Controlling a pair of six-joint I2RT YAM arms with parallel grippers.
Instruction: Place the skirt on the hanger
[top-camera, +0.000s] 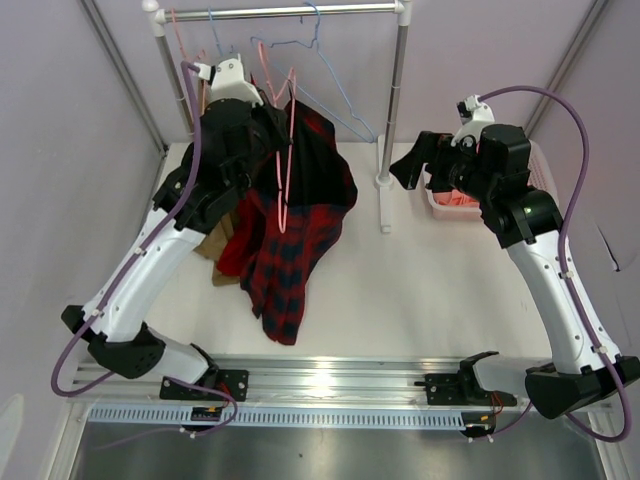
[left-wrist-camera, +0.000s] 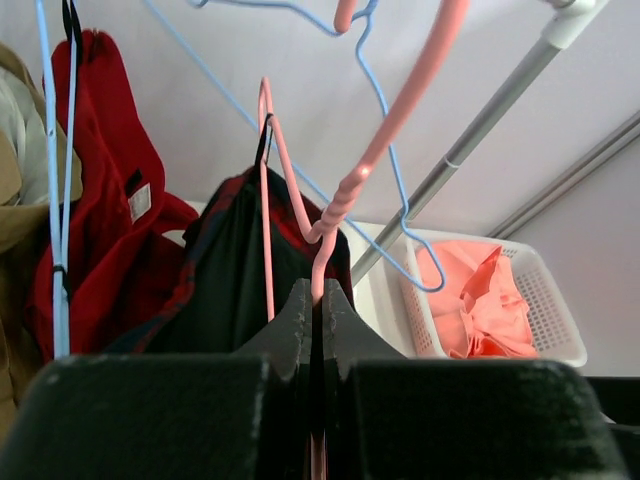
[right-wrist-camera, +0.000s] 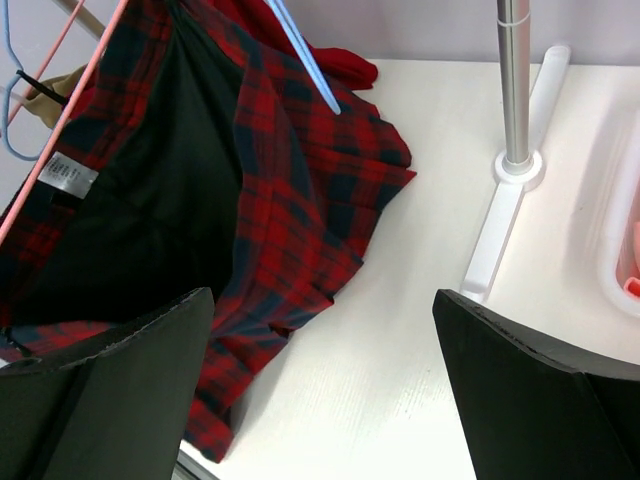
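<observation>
White matte table (top-camera: 430, 300), pale lilac walls (top-camera: 60, 150). The soft plaid skirt (top-camera: 290, 270) lies partly on it. Left gripper (left-wrist-camera: 316, 290) pinches the thin pink hanger (left-wrist-camera: 398, 112); right gripper (right-wrist-camera: 322, 310) stands wide.

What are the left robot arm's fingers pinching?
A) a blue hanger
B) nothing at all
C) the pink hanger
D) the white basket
C: the left wrist view shows the left fingers shut tight on the thin wire of the pink hanger.
</observation>
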